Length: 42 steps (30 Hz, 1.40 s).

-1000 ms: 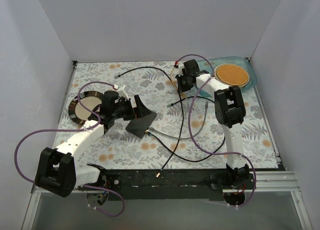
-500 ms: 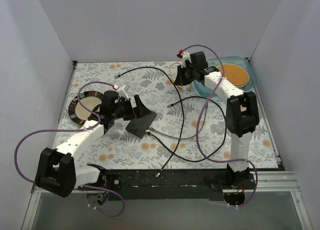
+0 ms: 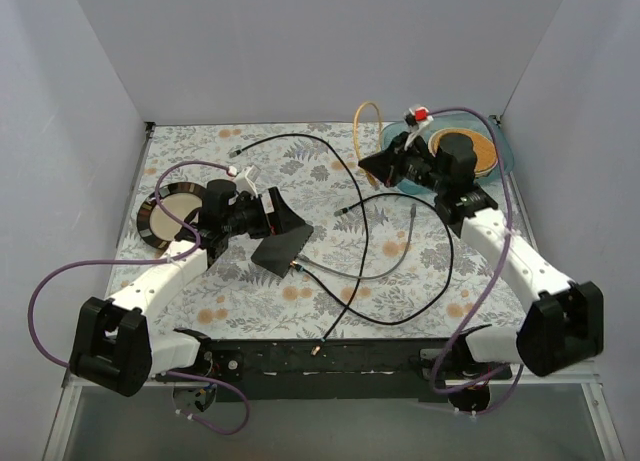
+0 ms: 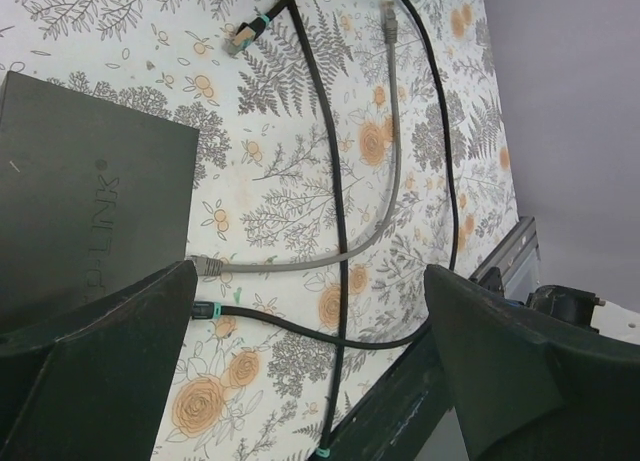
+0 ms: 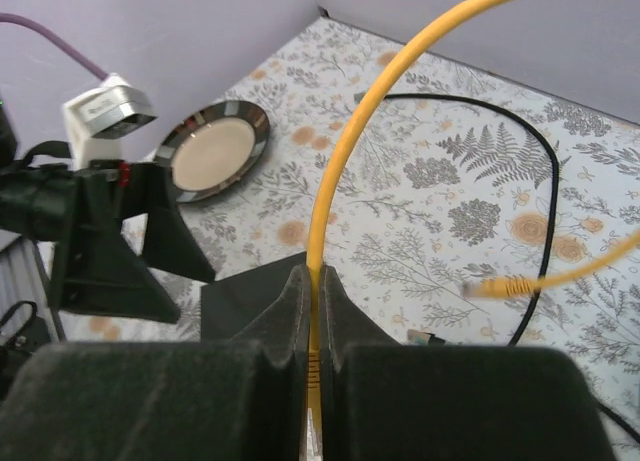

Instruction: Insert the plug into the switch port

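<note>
The flat black switch box (image 3: pixel 281 249) lies left of centre on the floral mat; its ports do not show. In the left wrist view the box (image 4: pixel 85 201) reaches under the left finger. My left gripper (image 3: pixel 288 219) hangs open just over the box's far edge, holding nothing (image 4: pixel 310 281). My right gripper (image 3: pixel 373 165) is raised right of centre, shut on a yellow cable (image 3: pixel 361 121) that arcs upward. In the right wrist view the fingers (image 5: pixel 313 281) pinch the cable (image 5: pixel 345 171) just behind its plug, aimed down. The cable's other plug (image 5: pixel 497 286) hangs above the mat.
A grey cable's plug (image 4: pixel 206 265) and a black cable's teal-tipped plug (image 4: pixel 205 311) lie at the box's edge. Long black cables (image 3: pixel 365 231) loop across the middle. A dark plate (image 3: pixel 162 213) sits at the left. A blue tray (image 3: pixel 505 156) with a round orange disc sits at the back right.
My right arm has swung out to the right and lifted the yellow cable off the mat, its gripper turned left toward the box. The left arm and the box have not moved.
</note>
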{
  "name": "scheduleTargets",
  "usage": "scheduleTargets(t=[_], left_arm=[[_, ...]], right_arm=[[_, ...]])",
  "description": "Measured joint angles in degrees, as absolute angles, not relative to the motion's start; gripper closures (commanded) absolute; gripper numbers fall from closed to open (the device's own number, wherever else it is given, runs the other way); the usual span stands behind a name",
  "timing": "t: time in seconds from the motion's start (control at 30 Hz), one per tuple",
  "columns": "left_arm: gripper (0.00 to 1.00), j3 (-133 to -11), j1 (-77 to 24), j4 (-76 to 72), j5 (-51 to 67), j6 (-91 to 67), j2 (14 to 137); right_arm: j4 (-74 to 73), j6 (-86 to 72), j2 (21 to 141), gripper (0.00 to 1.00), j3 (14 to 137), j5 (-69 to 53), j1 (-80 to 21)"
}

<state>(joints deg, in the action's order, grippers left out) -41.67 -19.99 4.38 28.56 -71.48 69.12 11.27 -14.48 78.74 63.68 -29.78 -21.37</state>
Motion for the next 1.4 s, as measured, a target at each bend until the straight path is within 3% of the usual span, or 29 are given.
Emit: scheduleTargets(t=[0.13,0.3,0.43,0.63,1.2,1.4], left_arm=[[0.02,-46.7,-20.0,4.5,29.9,-72.2,71.8],[0.02,-63.9,-20.0,3.2,32.8,-75.3,80.7],[0.02,-75.8,-20.1,-6.7,37.6,-85.4,88.1],[0.02,-63.6,-23.7,-27.1,43.4,-97.8,88.8],[0.02,-61.5,-32.9,-20.0,37.8,-82.0,83.4],[0.12,-63.9,-36.1,-16.6,36.8,-78.5,85.5]], right_arm=[[18.6,-19.6,66.7,0.99,53.5,-28.0,-21.4],[24.7,-26.1,56.2,0.99,47.3,-23.5,-21.4],[29.9,-32.1,50.6,0.99,41.4,-19.0,-21.4],[30.7,-37.4,49.2,0.99,35.8,-15.2,-21.4],[35.0,-44.1,55.2,0.99,35.8,-17.1,-21.4],[35.8,-45.1,55.2,0.99,35.8,-17.3,-21.4]])
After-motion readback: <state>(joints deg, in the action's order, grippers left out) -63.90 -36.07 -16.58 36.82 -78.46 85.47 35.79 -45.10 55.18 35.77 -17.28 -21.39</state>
